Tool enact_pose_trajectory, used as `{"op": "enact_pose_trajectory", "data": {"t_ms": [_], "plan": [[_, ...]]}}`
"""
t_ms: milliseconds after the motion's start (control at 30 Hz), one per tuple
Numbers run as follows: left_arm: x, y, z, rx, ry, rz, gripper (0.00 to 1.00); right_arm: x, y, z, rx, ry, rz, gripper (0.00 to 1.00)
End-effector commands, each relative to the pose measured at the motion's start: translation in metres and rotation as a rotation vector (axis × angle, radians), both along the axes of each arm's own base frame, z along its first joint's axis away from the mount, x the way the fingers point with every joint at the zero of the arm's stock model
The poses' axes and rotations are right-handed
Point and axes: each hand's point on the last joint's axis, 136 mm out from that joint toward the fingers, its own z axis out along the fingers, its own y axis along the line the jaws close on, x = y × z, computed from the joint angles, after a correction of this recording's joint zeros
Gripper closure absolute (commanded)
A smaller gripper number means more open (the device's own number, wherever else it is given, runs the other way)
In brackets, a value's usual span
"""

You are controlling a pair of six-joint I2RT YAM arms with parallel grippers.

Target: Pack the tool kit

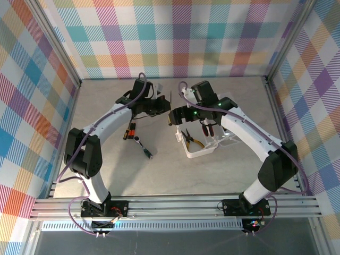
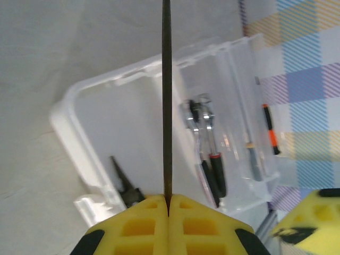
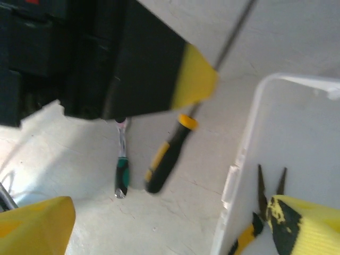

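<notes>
**A:** Where is the case?

**B:** The case (image 1: 197,155) lies open on the table (image 1: 106,170), lid folded out flat.

**A:** And the arms?

**B:** The left gripper (image 2: 169,204) hangs just off the case's left side. It is clamped tight on the thin shaft of a yellow-and-black screwdriver (image 3: 167,154). The right gripper (image 3: 170,226) is at the case's left rim, fingers spread wide with nothing between them.

**A:** What's inside the case?

**B:** Yellow-handled pliers (image 2: 125,188) lie by its left wall. Two chrome-tipped tools (image 2: 215,170) with red-and-black handles lie mid-tray.

**A:** Anything outside it?

**B:** A small green-handled ratchet (image 3: 122,164) lies on the table left of the case, near some red-and-black tools (image 1: 130,130).
</notes>
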Motion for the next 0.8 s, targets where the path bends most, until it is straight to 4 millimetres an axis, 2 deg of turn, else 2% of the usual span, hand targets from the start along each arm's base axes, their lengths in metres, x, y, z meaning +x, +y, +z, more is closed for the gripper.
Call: {"op": "enact_pose_trajectory", "data": {"t_ms": [0, 200, 333, 500, 633, 767], "plan": [[-0.004, -0.019, 0.031, -0.102, -0.045, -0.042, 1.00, 0.012, 0.016, -0.006, 0.062, 0.024, -0.034, 0.13], [-0.008, -0.027, 0.035, -0.126, -0.049, -0.056, 1.00, 0.021, 0.018, -0.025, 0.050, 0.071, -0.098, 0.23], [-0.011, -0.028, 0.039, -0.132, -0.056, -0.063, 1.00, 0.024, 0.021, -0.027, 0.055, 0.072, -0.106, 0.34], [-0.012, -0.028, 0.041, -0.134, -0.063, -0.066, 1.00, 0.027, 0.019, -0.022, 0.054, 0.052, -0.121, 0.60], [-0.014, -0.028, 0.042, -0.134, -0.064, -0.070, 1.00, 0.027, 0.016, -0.019, 0.049, 0.042, -0.133, 0.87], [-0.014, -0.028, 0.037, -0.124, -0.057, -0.074, 1.00, 0.026, 0.012, -0.014, 0.046, 0.021, -0.143, 1.00]]}}
